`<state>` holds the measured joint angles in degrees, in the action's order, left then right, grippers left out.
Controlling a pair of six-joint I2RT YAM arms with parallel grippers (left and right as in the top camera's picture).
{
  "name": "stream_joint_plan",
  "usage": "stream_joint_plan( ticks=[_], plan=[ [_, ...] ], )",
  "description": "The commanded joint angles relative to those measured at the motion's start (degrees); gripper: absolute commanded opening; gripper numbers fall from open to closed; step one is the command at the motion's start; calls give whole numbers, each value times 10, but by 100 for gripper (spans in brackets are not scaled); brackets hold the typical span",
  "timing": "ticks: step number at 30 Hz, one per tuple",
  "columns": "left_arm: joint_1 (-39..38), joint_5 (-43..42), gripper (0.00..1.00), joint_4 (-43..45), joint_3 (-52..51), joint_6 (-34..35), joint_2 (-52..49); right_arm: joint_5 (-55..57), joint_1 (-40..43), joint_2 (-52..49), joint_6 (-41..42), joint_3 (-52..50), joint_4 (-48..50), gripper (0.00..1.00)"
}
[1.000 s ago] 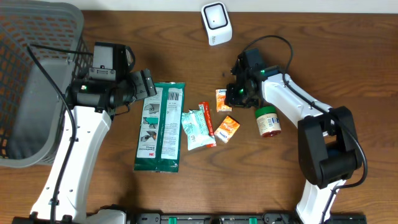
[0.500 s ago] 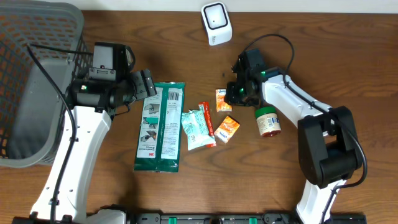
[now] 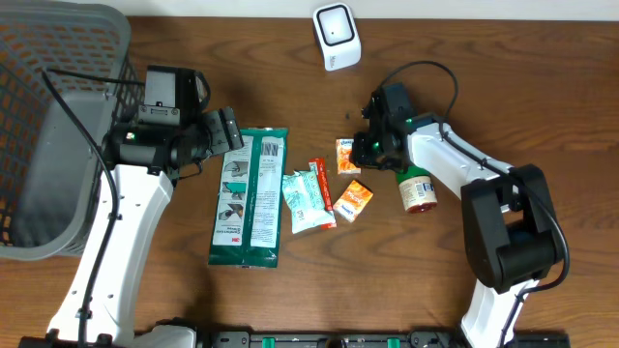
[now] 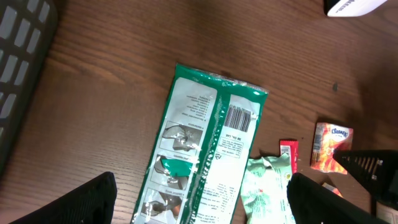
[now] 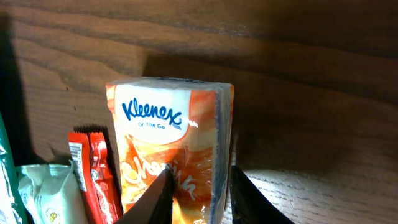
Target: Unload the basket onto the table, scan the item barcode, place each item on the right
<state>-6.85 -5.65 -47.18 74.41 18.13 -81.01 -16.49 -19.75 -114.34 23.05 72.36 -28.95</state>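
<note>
An orange Kleenex pack [image 5: 168, 137] lies on the wooden table [image 3: 542, 87] near its middle, its right edge between the narrowly set right fingers [image 5: 155, 208]. A red stick packet [image 3: 321, 184] lies just beside the pack, and a white scanner [image 3: 337, 37] stands well apart at the table's far edge. The left fingers [image 4: 87, 202], spread wide and empty, hover over a long green packet [image 4: 205, 155].

Kleenex pack [image 5: 171, 134] not yet in right gripper [image 5: 200, 182]
</note>
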Motion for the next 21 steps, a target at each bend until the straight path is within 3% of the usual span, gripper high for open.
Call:
stream_joint_plan(
  ticks=[1, 9, 11, 21],
  plan=[
    [2, 3, 88, -2, 0, -5, -3, 38, -1, -11, 18, -27, 8, 26],
    [2, 3, 88, -2, 1, -5, -3, 44, 3, -9, 15, -25, 15, 11],
    [2, 3, 88, -2, 1, -5, -3, 42, 8, 1, 6, -15, 3, 1],
    [2, 3, 88, -2, 1, -5, -3, 249, -34, 141, -41, 42, -119, 1]
  ],
)
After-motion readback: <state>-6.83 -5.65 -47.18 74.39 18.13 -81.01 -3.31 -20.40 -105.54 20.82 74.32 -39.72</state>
